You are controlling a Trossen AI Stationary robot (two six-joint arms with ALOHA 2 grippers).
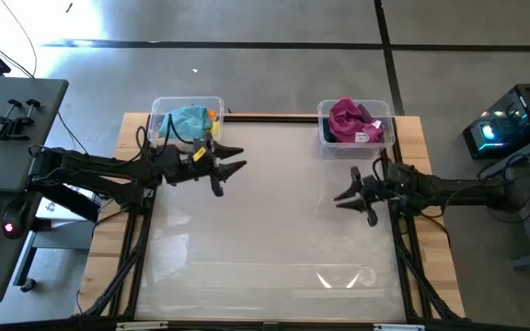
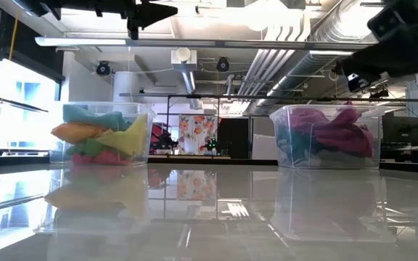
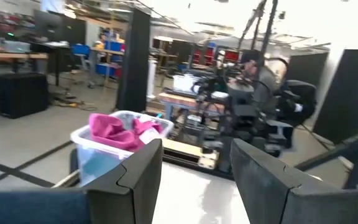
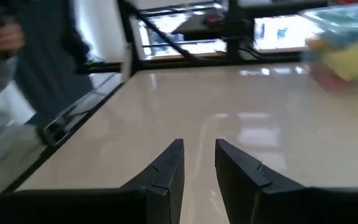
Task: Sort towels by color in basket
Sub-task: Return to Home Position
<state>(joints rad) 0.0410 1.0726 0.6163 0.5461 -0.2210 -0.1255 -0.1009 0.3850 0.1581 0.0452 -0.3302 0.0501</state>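
Since every towel we can see lies in a bin and the bench [image 1: 274, 230] between the arms carries none, what is left, as we judge it, is to bring both arms home cleanly. On the left, the left bin [image 1: 159, 103] at the far edge holds a blue towel [image 1: 188, 118] on top and a yellow towel [image 2: 133, 134] against its wall, heaped to the rim. The left end effector [image 1: 237, 159] hovers just beside that bin, above the bench, its fingers partly open and holding nothing. We would draw it away along the line of its own arm rather than swing it sideways, so no finger catches the rim or a loose fold. Further right, the right end effector [image 1: 340, 199] hangs over the bench, short of the right bin [image 1: 324, 108] and apart from it, with only a narrow gap between its fingers and nothing in it. The magenta towel [image 1: 346, 119] stands proud of that bin, so we would retract this arm slowly and check that nothing trails
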